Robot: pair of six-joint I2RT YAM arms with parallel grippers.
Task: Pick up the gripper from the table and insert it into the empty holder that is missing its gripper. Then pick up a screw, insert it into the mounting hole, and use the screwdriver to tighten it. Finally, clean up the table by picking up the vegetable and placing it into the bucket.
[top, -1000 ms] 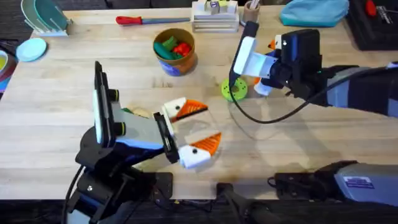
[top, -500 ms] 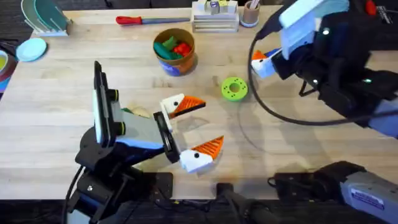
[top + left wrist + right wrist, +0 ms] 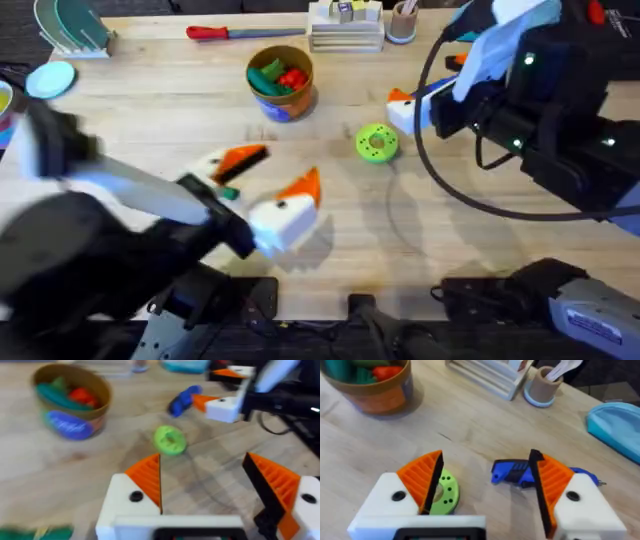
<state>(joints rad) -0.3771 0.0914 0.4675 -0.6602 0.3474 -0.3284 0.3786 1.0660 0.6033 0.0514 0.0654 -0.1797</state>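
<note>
My left gripper (image 3: 280, 165) is open and holds nothing; it hangs over the middle of the table, with orange ribbed pads on both white fingers (image 3: 135, 500). A green bit of the vegetable (image 3: 228, 193) lies just below it, and the vegetable (image 3: 35, 532) also appears at the left wrist view's edge. My right gripper (image 3: 425, 78) stands open and empty at the back right. The blue screwdriver (image 3: 515, 471) lies on the table between its fingers. The tan bucket (image 3: 281, 82) at the back centre holds green and red toys. A loose gripper, an empty holder and a screw are out of view.
A flat green ring (image 3: 377, 142) lies right of centre, between the two grippers. A red-handled screwdriver (image 3: 225, 32) lies along the back edge beside a white rack (image 3: 345, 25) and a small cup (image 3: 403, 20). A blue cloth (image 3: 615, 422) sits at the back right.
The left arm has swung up, large and blurred, carrying its open gripper left and toward the table's back. The right gripper has come down over the blue screwdriver at the back right.
</note>
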